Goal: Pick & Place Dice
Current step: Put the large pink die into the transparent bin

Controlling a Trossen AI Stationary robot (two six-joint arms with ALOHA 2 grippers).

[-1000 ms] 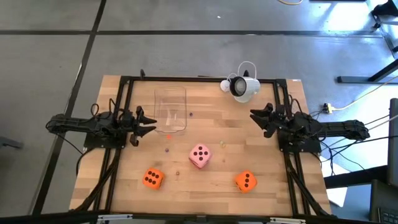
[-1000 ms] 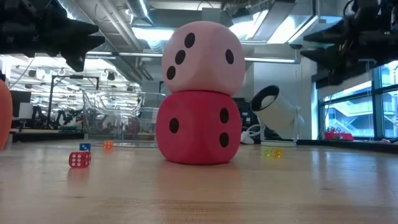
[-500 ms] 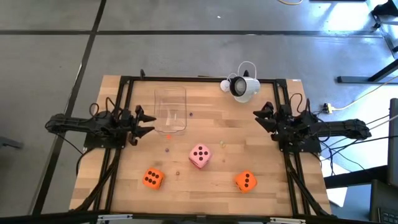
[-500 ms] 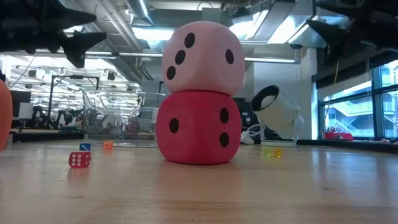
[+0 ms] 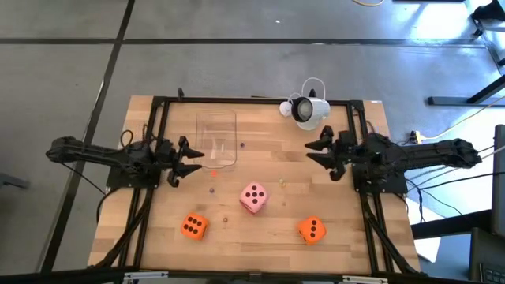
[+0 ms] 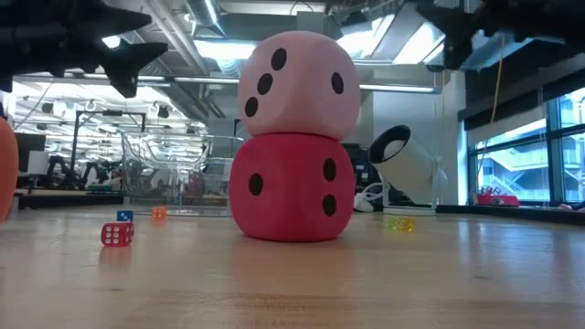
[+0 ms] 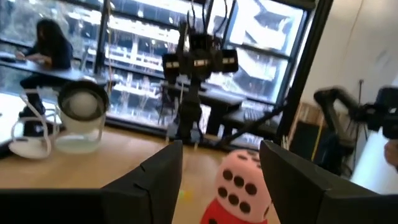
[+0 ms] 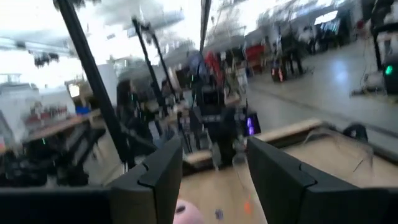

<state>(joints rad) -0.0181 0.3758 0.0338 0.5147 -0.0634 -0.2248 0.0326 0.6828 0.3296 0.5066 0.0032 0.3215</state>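
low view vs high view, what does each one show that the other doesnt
Only the low view shows the red die under the pink die, which hides it from above, and that the two are stacked. It also shows the small red die clearly.

Only the high view shows both orange dice whole, near the table's front edge, and the left gripper and right gripper, each open and empty, on either side of the stack.

Both show the pink die, the clear container and the white lamp-like object.
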